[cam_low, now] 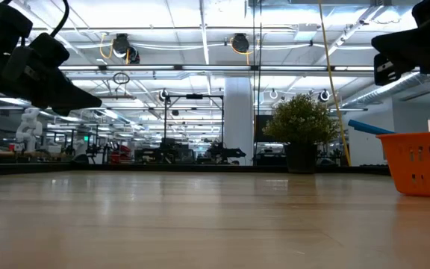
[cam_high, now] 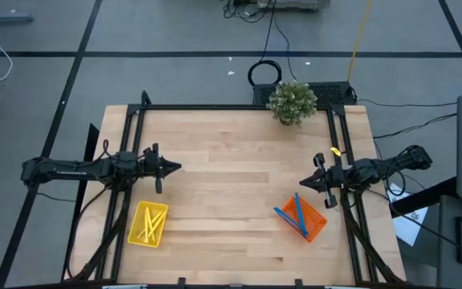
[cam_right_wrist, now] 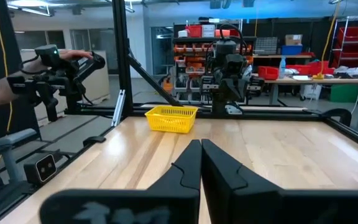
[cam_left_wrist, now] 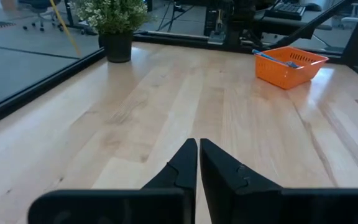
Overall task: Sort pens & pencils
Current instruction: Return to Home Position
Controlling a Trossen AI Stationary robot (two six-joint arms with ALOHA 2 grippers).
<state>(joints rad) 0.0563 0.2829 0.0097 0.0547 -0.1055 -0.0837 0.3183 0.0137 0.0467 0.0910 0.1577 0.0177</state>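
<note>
Several blue pens (cam_high: 298,215) lie in the orange basket (cam_high: 312,225) near the table's right front, their ends resting on its rim; the basket (cam_left_wrist: 291,65) and a pen tip (cam_low: 369,128) also show elsewhere. Several yellow pencils (cam_high: 148,223) lie inside the yellow basket (cam_high: 139,234) at the left front; that basket (cam_right_wrist: 171,118) shows in the right wrist view. My left gripper (cam_high: 176,167) hovers shut above the table's left side, behind the yellow basket. My right gripper (cam_high: 305,183) hovers shut above the right side, behind the orange basket.
A potted plant (cam_high: 292,102) stands at the far edge, right of centre. A black frame (cam_high: 215,107) runs round the table. Bare wood (cam_high: 231,177) lies between the two grippers. A person's hand on a control handle shows beyond the table's front side.
</note>
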